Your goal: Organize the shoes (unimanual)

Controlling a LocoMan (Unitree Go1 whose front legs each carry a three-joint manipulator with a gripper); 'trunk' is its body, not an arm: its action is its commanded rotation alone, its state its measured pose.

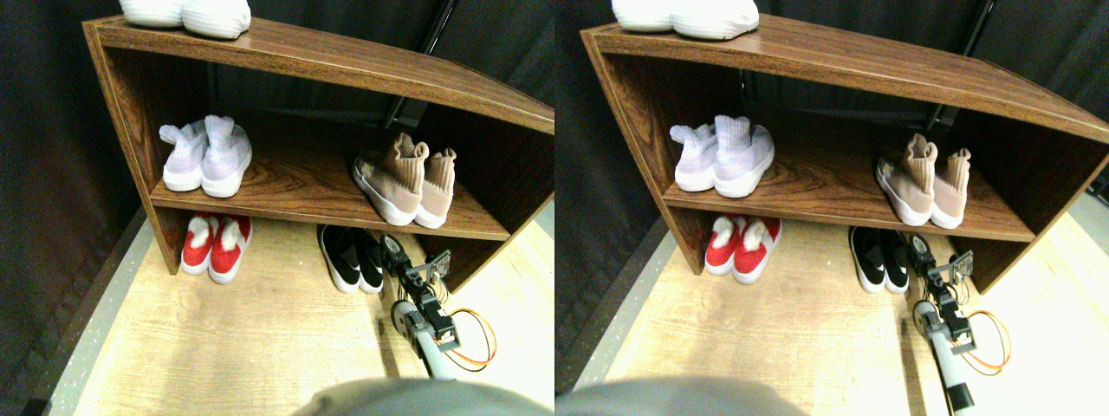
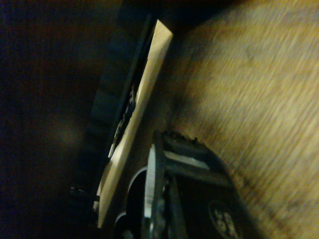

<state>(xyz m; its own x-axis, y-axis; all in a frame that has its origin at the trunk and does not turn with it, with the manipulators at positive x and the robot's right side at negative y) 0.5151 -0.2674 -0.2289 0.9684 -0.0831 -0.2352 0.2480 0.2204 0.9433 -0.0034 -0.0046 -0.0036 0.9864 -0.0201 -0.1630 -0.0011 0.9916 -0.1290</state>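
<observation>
Stereo pair view showed you a wooden shoe rack [image 1: 303, 61] standing on a pale wood-grain floor [image 1: 243, 329] against a dark curtain. On its top board sat a pair of white knit shoes [image 1: 186, 13], cut off by the upper edge of the picture. On the middle shelf, a pair of white high-collar sock sneakers [image 1: 208, 156] stood at the left, heels toward you, and a pair of tan high-collar sock sneakers [image 1: 405, 180] stood at the right; the left tan shoe was turned askew, its sole angled outward, and leaned against its mate. On the floor under that shelf, a pair of red slip-ons [image 1: 217, 245] lay at the left and a pair of black slip-ons [image 1: 351, 257] at the right, each pair side by side.

Your right pincer [image 1: 396, 251] was low at the floor, just beside the right-hand black slip-on; contact could not be confirmed. Orange cable looped behind the arm.

Wrist view was dark and blurred: you saw the jaw frame, the floor grain, a pale board edge [image 2: 139, 114] and a dark shape beside it. Whether the pincer was open or closed could not be told from either view.
</observation>
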